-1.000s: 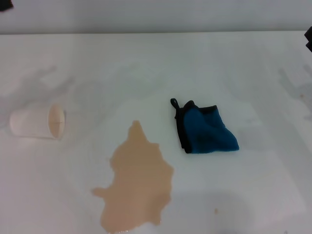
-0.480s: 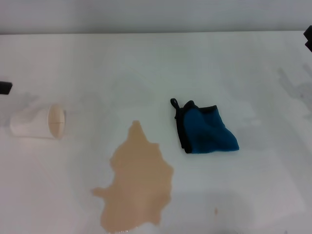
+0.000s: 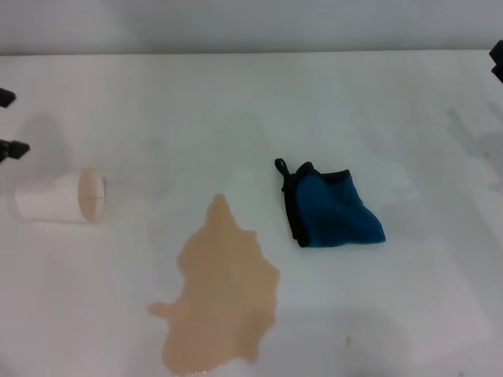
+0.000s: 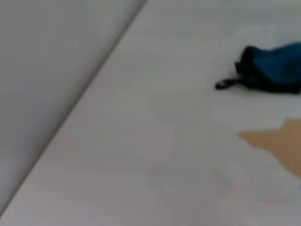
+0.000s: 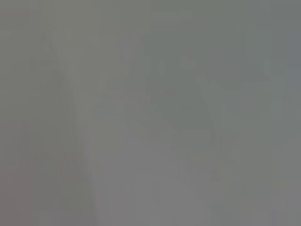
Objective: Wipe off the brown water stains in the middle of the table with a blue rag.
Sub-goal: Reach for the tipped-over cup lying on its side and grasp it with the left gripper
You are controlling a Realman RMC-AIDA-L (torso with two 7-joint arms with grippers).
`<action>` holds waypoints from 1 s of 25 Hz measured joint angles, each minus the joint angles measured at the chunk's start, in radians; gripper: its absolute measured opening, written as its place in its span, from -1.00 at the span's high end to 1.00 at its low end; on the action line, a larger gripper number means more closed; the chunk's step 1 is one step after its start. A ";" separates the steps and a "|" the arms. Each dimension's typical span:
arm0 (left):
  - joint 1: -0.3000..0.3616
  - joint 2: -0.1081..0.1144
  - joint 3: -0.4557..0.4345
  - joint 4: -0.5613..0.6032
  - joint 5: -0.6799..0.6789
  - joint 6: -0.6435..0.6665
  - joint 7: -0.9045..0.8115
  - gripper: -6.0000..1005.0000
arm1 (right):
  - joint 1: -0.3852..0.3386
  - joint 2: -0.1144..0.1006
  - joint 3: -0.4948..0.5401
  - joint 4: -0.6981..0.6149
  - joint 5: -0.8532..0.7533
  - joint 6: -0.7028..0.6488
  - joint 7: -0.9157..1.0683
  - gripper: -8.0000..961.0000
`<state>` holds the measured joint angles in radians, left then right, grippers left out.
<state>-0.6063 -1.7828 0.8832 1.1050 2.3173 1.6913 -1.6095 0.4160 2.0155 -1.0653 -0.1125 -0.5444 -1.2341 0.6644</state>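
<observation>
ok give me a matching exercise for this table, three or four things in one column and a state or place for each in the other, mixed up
Things:
1. paper cup
2. brown water stains
3. blue rag
4. left gripper

States or places:
A. crumpled, right of the spill, untouched
B. at the table's left edge, above the cup
C. lying on its side
D. spread flat, nearest the robot

Pairs: 1-C, 2-D, 3-A, 4-B
</observation>
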 joint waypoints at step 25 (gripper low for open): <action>-0.075 -0.113 0.194 -0.067 0.322 -0.108 0.106 -0.64 | 0.034 0.003 0.002 -0.041 0.011 0.109 -0.002 -0.81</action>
<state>-0.6814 -1.8956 1.0772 1.0380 2.6396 1.5829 -1.5035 0.4505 2.0187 -1.0632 -0.1536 -0.5337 -1.1250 0.6624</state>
